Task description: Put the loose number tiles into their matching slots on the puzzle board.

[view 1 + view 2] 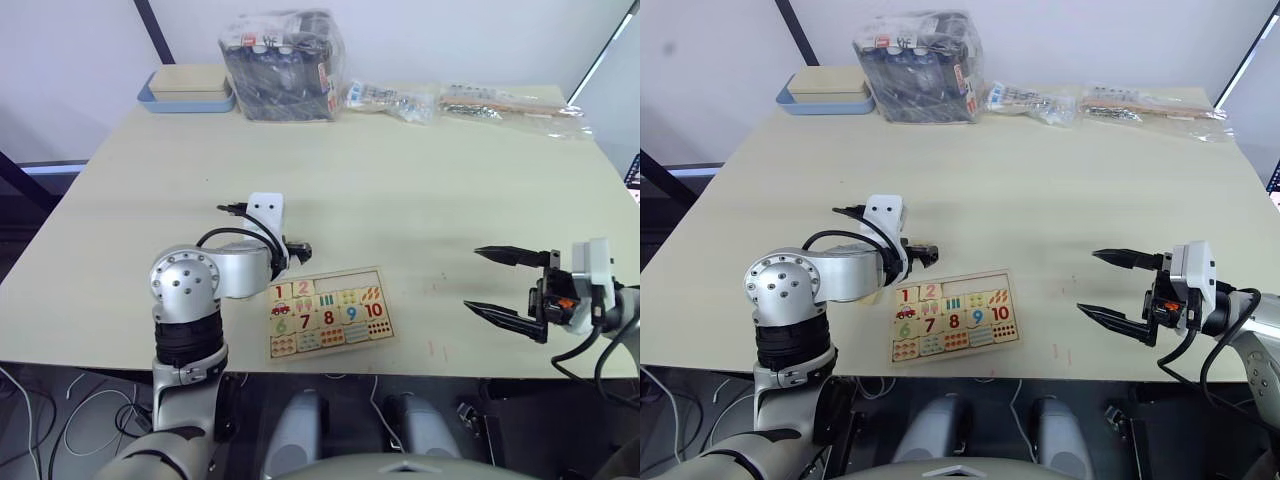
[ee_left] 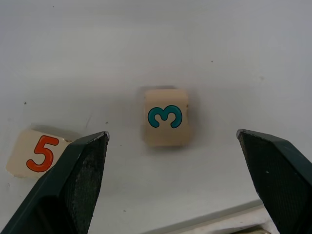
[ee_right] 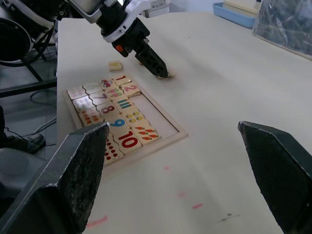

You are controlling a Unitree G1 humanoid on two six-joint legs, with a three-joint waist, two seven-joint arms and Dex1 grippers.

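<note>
Two slots, 1 and 2, look filled on the board (image 1: 330,312). The left gripper (image 2: 175,146) hangs wide open and empty, with tile 3 (image 2: 166,117) between its fingers. Drop straight, pinch gently. The right gripper (image 1: 508,285) is open, empty too.

The left arm is bent inward with its gripper (image 2: 170,180) spread wide and pointing down, while the right gripper (image 1: 503,285) hangs open, fingers level.
</note>
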